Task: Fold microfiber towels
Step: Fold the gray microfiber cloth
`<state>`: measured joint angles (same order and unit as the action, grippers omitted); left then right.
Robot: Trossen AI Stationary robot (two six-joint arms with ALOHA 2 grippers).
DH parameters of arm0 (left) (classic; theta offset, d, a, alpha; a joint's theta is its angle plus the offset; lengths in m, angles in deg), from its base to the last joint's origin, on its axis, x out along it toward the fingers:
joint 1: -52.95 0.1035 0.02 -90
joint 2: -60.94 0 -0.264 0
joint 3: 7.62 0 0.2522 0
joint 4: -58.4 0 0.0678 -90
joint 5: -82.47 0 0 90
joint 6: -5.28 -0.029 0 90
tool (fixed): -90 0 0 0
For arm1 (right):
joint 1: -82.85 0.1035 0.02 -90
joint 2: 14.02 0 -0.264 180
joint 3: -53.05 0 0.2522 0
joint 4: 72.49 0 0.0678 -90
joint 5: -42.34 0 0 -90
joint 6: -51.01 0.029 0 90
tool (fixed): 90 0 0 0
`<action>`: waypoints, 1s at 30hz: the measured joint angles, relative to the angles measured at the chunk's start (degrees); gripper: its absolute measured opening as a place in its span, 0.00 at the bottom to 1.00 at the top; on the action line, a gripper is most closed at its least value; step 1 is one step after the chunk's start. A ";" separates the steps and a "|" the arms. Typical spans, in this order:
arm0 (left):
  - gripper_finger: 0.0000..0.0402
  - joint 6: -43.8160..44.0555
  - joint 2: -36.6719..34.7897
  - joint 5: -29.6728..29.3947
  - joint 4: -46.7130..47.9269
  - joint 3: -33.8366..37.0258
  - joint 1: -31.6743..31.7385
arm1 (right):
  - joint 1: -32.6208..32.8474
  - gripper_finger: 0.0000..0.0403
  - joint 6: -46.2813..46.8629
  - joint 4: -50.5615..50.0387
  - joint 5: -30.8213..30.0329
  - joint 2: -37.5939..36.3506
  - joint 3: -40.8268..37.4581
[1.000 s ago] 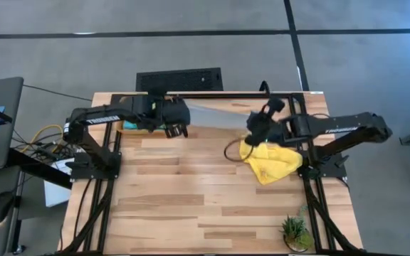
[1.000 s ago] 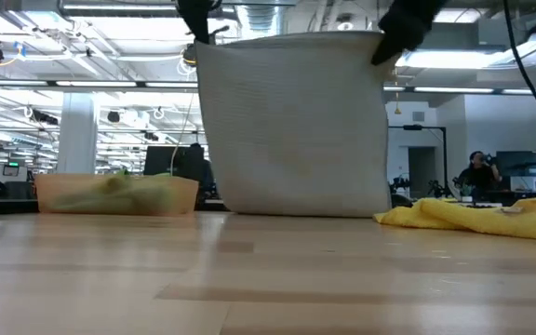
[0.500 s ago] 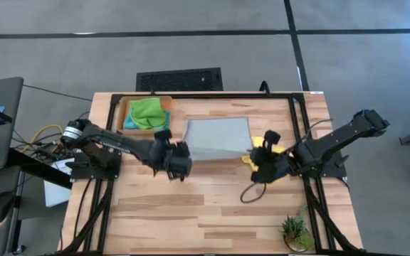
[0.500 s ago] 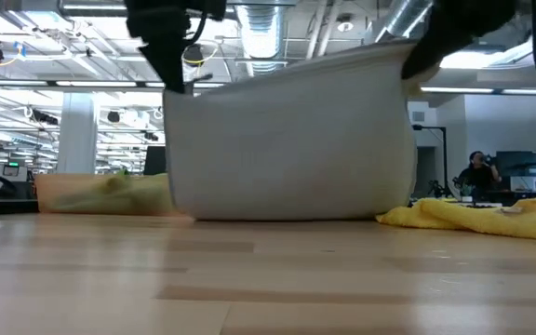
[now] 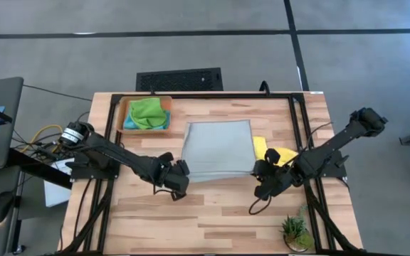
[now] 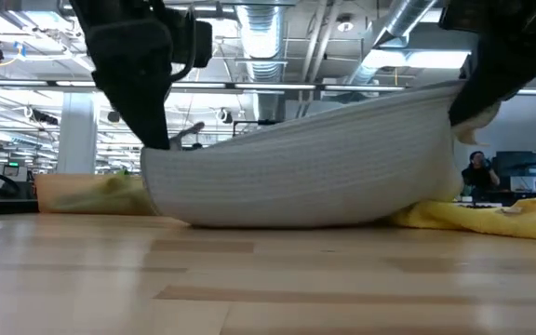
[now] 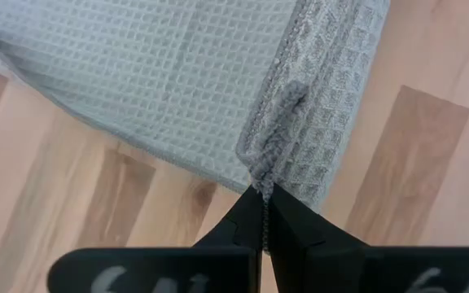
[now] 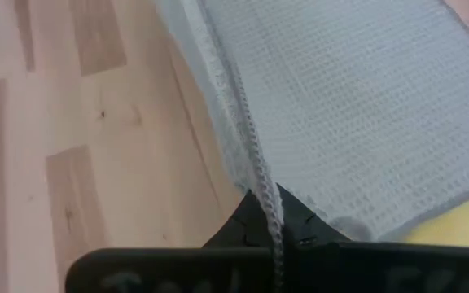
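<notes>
At the table's 10 o'clock corner a shallow orange tray [image 5: 125,107] holds the lime green towel [image 5: 146,112], with the turquoise towel [image 5: 129,123] showing as a sliver beneath its edge. In the low view this tray is only a pale blur, so its contents cannot be made out from there.

The left gripper [image 5: 179,183] sits at about 8 o'clock from the table's centre, its jaws pinched together on the near left corner of the grey towel [image 5: 217,148]. The left wrist view shows the bunched hem caught between the two dark fingers [image 7: 295,232].

The grey towel lies spread near the middle of the wooden table [image 5: 212,213], its far part flat on the boards. In the low view its near edge is lifted at both corners and stays clear of the table between them, only the cloth hanging below it touching the wood.

The right gripper [image 5: 262,179] is at about 4 o'clock from the centre, jaws clamped on the towel's near right corner, the hem running straight into the fingertips in the right wrist view.

The yellow towel [image 5: 275,153] lies crumpled at 3 o'clock, partly under the grey towel's right edge.

A small potted plant [image 5: 294,231] stands at the 5 o'clock corner.
</notes>
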<state>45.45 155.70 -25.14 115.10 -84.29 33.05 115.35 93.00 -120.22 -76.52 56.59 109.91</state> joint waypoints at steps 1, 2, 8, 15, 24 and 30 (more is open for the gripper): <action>0.00 -0.45 0.00 -0.63 -0.52 0.48 0.00 | -0.38 0.01 -0.11 0.19 -0.31 0.00 0.01; 0.00 -1.10 0.00 -1.43 -0.87 0.68 0.29 | -0.94 0.02 -0.59 0.10 -1.17 0.00 0.01; 0.00 -5.45 0.00 -6.03 -0.98 1.09 5.22 | -7.76 0.02 -5.80 -0.61 -5.46 -0.02 -0.01; 0.00 -11.74 0.00 -11.83 -1.86 1.04 14.94 | -19.70 0.02 -7.99 -2.15 -7.30 -0.02 -0.13; 0.00 -22.78 0.00 -7.93 -9.90 0.91 27.00 | -34.09 0.02 -16.44 1.61 -6.74 -0.02 -3.46; 0.00 -23.35 0.00 -5.89 -10.99 0.94 31.87 | -39.80 0.02 -23.98 5.69 -4.12 -0.02 -3.66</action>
<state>22.10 155.70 -31.04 104.11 -83.35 64.92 75.54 69.02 -114.54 -80.64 56.57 106.25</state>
